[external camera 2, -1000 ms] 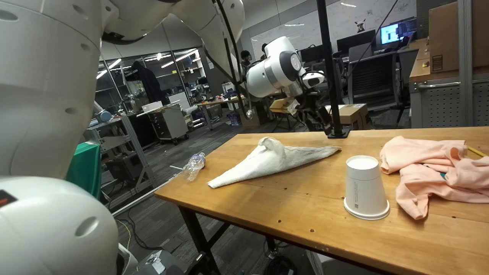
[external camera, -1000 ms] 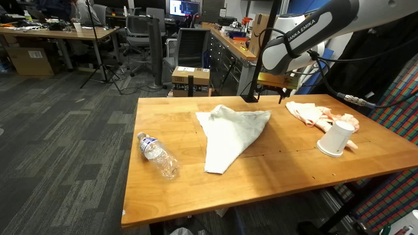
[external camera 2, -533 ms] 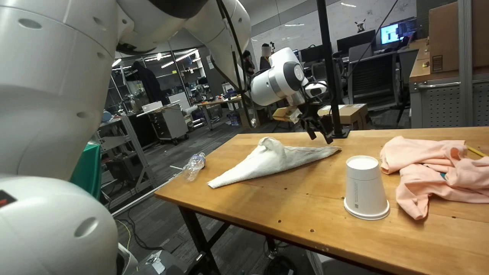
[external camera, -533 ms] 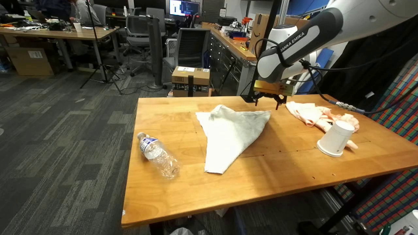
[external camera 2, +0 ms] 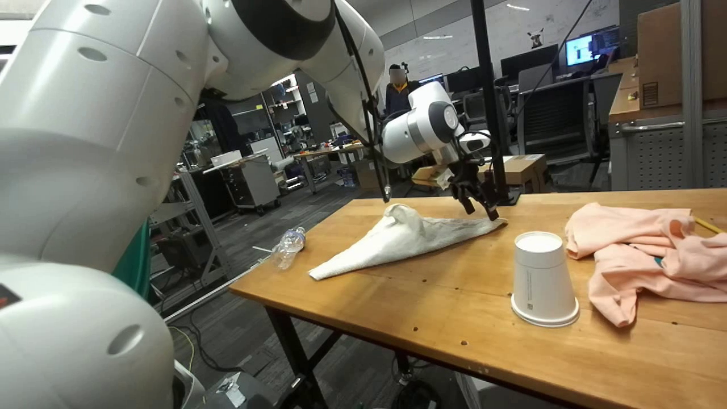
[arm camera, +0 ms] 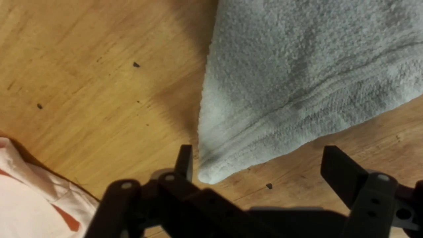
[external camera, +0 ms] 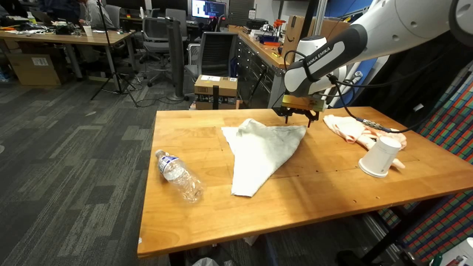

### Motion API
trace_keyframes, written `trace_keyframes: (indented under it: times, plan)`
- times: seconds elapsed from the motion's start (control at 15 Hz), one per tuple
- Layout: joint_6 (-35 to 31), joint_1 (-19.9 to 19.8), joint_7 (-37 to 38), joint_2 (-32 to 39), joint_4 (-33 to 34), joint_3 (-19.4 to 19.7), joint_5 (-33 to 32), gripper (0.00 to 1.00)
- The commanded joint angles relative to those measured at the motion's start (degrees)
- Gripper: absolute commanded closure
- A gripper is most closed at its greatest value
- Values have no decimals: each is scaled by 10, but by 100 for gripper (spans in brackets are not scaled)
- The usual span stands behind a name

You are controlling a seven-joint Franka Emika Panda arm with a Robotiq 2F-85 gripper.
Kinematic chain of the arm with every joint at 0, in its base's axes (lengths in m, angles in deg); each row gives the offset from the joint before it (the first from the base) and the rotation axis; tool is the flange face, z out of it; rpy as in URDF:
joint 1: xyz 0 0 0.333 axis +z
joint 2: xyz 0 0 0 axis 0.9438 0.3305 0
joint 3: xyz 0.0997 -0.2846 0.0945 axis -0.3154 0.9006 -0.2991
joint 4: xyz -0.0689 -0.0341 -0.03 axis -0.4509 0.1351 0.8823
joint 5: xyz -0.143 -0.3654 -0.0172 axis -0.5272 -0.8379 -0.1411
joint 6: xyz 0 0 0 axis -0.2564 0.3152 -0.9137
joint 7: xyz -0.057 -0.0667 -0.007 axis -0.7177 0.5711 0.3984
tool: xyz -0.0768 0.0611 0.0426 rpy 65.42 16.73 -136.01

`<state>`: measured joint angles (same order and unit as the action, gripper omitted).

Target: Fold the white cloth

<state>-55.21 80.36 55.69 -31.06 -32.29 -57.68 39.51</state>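
The white cloth (external camera: 262,155) (external camera 2: 386,244) lies on the wooden table, roughly triangular with pointed corners and a raised, puckered hump at its far edge. My gripper (external camera: 298,123) (external camera 2: 481,214) is open and empty, low over the cloth's far corner, the one toward the pink fabric. In the wrist view the gripper's two fingers (arm camera: 258,147) are wide apart. The cloth's corner tip (arm camera: 211,172) lies between them in that picture, close beside the left finger. A seam runs along the cloth's edge there. The fingertips are a few centimetres above the table.
A pink cloth (external camera: 351,129) (external camera 2: 642,250) and an upturned white paper cup (external camera: 380,157) (external camera 2: 544,278) are on the table. A clear plastic bottle (external camera: 181,177) (external camera 2: 288,248) lies near a table edge. A black pole (external camera 2: 489,102) stands at the table's edge, close to the gripper.
My gripper has moved down toward the white cloth's far corner. It stays open. The cloth, cup and bottle have not moved.
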Motion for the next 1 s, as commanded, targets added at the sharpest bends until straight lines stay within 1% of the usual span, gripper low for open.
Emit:
trace_keyframes:
  times: [0.0,0.33,0.4,0.47,0.73,0.8,0.93]
  plan:
    - [26,-14,-15,25,36,-12,26,0]
    - [36,-21,-17,30,30,-15,46,0]
    - [40,-22,-19,29,30,-16,48,25]
    - [42,-24,-24,28,30,-18,51,25]
    - [53,-23,-33,24,29,-21,54,58]
    - [57,-22,-34,22,28,-22,54,64]
    - [59,-20,-35,13,23,-21,52,80]
